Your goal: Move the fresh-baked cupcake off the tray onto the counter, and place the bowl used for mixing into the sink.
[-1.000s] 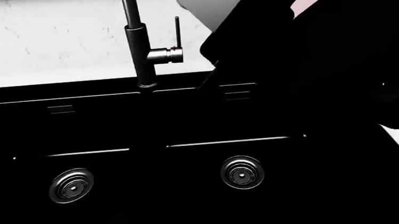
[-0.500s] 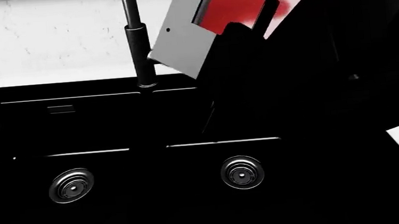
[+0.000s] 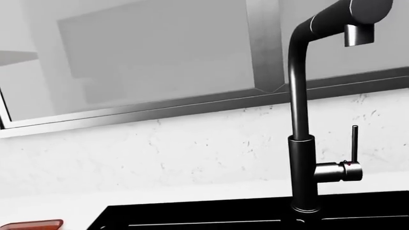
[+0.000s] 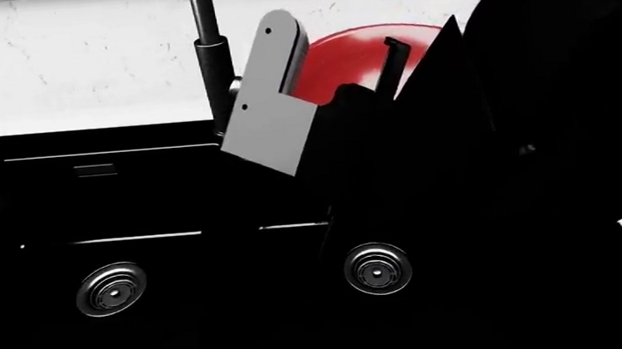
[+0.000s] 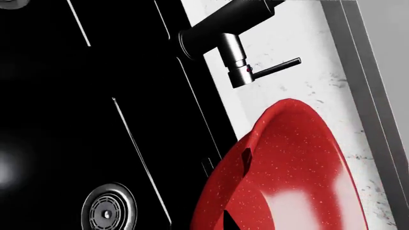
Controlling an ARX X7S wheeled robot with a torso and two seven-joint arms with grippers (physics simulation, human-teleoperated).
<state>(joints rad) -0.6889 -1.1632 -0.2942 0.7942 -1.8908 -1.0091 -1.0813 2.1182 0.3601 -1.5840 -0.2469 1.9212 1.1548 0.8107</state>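
Red bowl tilted over the black sink — a finger seemingly on its rim.

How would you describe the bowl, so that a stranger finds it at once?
Start at the black double-basin sink with its tall dark faucet. Just to the right of the faucet, above the right basin, is the bowl, held up in the air by the right arm. It is the only glossy red round thing there.

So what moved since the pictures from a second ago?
The right arm swung the red bowl leftward and lower, over the sink's right basin near the faucet; more bowl shows now. Its grip on the rim is mostly hidden. The sink, both drains and the faucet stayed put.
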